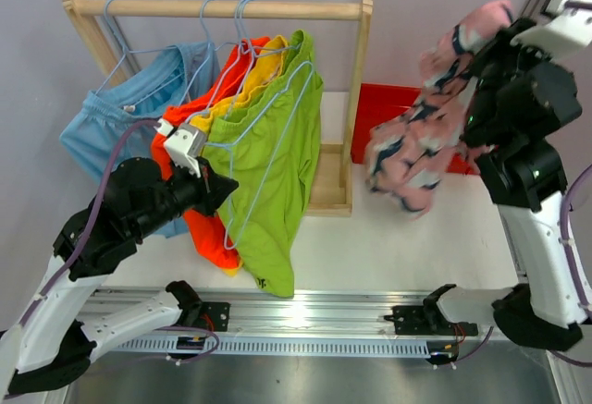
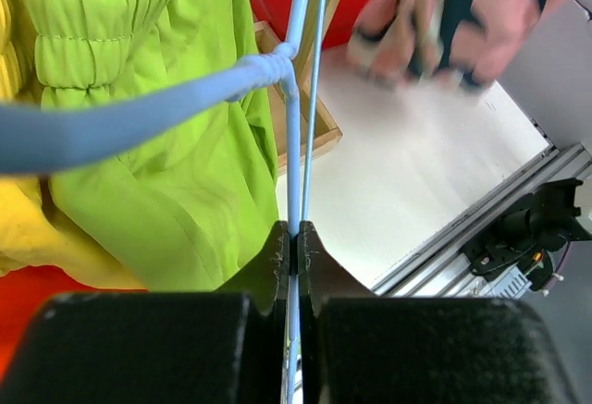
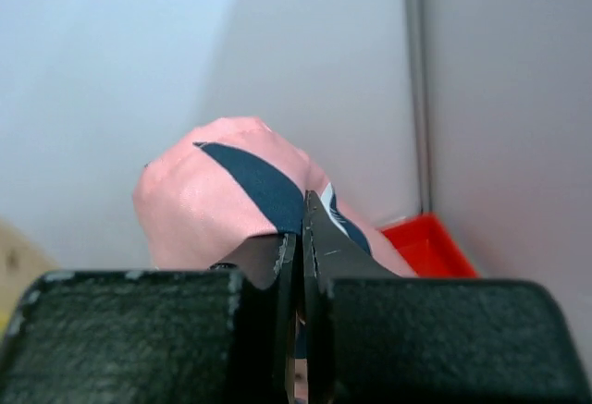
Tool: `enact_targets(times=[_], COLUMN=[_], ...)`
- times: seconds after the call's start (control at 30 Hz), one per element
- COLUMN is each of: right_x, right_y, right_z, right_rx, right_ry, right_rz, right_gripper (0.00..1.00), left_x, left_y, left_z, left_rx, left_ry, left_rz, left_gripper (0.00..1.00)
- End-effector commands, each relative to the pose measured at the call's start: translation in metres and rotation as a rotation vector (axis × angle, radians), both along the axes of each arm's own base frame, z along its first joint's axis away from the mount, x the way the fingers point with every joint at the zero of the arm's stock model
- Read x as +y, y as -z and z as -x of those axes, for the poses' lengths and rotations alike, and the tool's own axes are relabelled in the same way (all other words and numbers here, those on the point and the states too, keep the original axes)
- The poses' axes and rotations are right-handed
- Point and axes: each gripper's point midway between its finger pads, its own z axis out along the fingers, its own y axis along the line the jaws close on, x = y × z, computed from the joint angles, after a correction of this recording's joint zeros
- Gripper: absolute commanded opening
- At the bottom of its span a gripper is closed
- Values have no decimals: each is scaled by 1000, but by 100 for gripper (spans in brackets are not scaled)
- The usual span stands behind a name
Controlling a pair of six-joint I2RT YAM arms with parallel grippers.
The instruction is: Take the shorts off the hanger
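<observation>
At upper right, the right gripper [image 3: 298, 238] clenches the pink patterned shorts [image 1: 416, 145] aloft. At centre left, the left gripper [image 2: 294, 234] pinches a blue wire hanger [image 2: 268, 69] beside the lime shorts [image 1: 282, 145].

Wooden rack [image 1: 358, 99] on white table [image 1: 416, 256], red tray [image 1: 388, 108], perhaps a bin, beside it, metal rail [image 1: 324, 316]

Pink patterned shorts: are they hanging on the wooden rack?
No, the right gripper holds the pink shorts in the air, right of the rack.
</observation>
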Motion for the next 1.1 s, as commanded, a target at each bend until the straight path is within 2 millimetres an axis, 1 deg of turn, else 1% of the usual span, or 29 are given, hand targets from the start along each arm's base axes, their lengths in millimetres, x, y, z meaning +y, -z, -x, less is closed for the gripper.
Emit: enact_targets(times=[0.0, 0.03, 0.07, 0.1, 0.17, 0.2, 0.23, 0.27, 0.33, 0.4, 0.43, 0.47, 0.5, 0.57, 0.6, 0.63, 0.67, 0.7, 0.73, 0.77, 0.8, 0.83, 0.87, 0.9, 0.93, 0.97, 1.0, 1.03, 1.07], right_x=[-11, -17, -20, -24, -31, -40, -45, -46, -53, -58, -52, -60, -54, -50, -51, -43, -43, -42, -42, -41, -45, -46, -45, -45, -44, -43, -40, -35, -32], right_y=[-30, -41, -43, -34, -33, -11, -12, 7, 39, 66, 96, 112, 127, 166, 193, 217, 224, 252, 279, 274, 289, 296, 317, 316, 297, 297, 320, 299, 300], right_z=[-37, -43, -52, -79, -101, -141, -142, -164, -193, -211, -228, -237, -248, -264, -277, -282, -287, -296, -293, -294, -293, -286, -278, -273, -259, -251, -240, -224, -215], right_rx=[-55, -88, -99, -80, -94, -56, -56, -17, 28, 59, 83, 97, 116, 184, 239, 313, 338, 408, 518, 519, 565, 599, 645, 628, 586, 578, 602, 552, 549], right_ry=[72, 82, 90, 106, 118, 127, 130, 129, 117, 102, 51, 37, -31, -86, -99, -142, -157, -171, -171, -173, -141, -127, -114, -94, -92, -94, -102, -124, -136], right_rz=[79, 76, 73, 98, 80, 76, 82, 83, 55, 31, 2, -20, -28, -69, -76, -81, -107, -130, -158, -190, -211, -225, -233, -240, -243, -248, -259, -258, -260], right_gripper=[0, 0, 0, 0, 0, 0, 0, 0, 0, 0, 0, 0, 0, 0, 0, 0, 4, 40, 60, 80, 99, 100, 99, 99, 99, 99, 100, 99, 99], left_x=[-8, -9, -11, -13, -16, -18, -18, -20, -18, -21, -21, -22, -25, -27, -32, -30, -32, -40, -39, -42, -45, -54, -57, -60, -65, -73, -76, -80, -89], left_y=[-4, -3, -2, -3, 0, -2, -4, -6, -16, -18, -23, -23, -25, -34, -28, -47, -47, -41, -60, -60, -57, -57, -64, -69, -68, -67, -73, -72, -72], left_z=[-3, -5, -6, -8, -13, -20, -21, -24, -31, -41, -45, -49, -57, -66, -75, -78, -84, -94, -97, -102, -106, -116, -120, -123, -126, -134, -137, -140, -147], left_rx=[6, 8, 12, 9, 16, 10, 5, 5, -16, -19, -23, -23, -21, -33, -18, -46, -45, -29, -55, -54, -43, -40, -51, -53, -50, -46, -57, -57, -57], left_ry=[-5, -7, -7, -10, -14, -38, -38, -43, -72, -99, -114, -122, -141, -165, -175, -197, -211, -215, -228, -229, -231, -229, -229, -227, -223, -221, -216, -211, -201], left_rz=[47, 46, 48, 49, 36, 27, 32, 28, 34, 17, 15, 0, -16, -26, -54, -34, -48, -78, -62, -78, -101, -115, -111, -112, -119, -127, -118, -120, -120], left_gripper=[0, 0, 0, 0, 0, 0, 0, 0, 0, 0, 0, 0, 0, 0, 0, 0, 0, 0, 0, 0, 0, 0, 0, 0, 0, 0, 0, 0, 0])
